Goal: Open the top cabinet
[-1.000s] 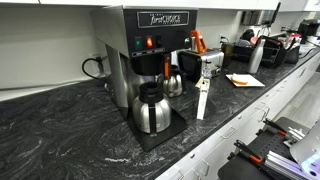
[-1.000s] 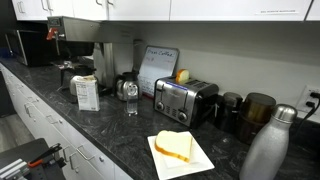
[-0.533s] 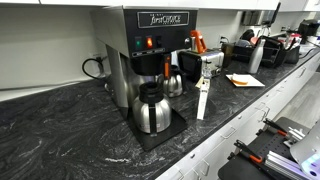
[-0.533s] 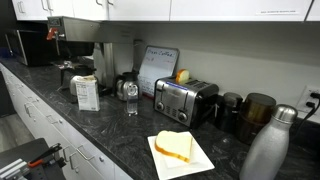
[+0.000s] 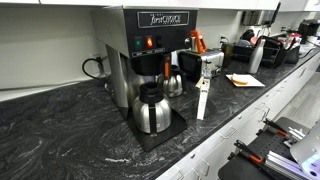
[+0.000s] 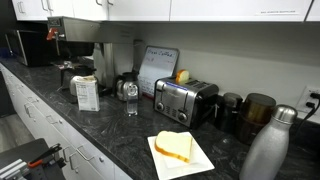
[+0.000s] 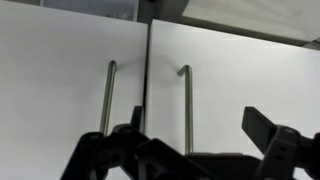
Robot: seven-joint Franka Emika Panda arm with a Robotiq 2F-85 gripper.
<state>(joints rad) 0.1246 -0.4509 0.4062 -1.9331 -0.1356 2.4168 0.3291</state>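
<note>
In the wrist view I face two white upper cabinet doors (image 7: 240, 90), both shut, with a thin dark seam between them. Each has a vertical metal bar handle: one (image 7: 108, 100) left of the seam, one (image 7: 186, 105) right of it. My gripper (image 7: 195, 135) is open, its dark fingers at the bottom of the view on either side of the right handle, short of the door. The bottom edge of the upper cabinets (image 6: 200, 10) shows in an exterior view. The arm itself is not seen in either exterior view.
On the black stone counter (image 5: 60, 130) stand a coffee machine (image 5: 150, 50) with a steel carafe (image 5: 151, 108), a toaster (image 6: 185, 100), a plate with bread (image 6: 178, 150), a steel bottle (image 6: 268, 145) and a microwave (image 6: 25, 45).
</note>
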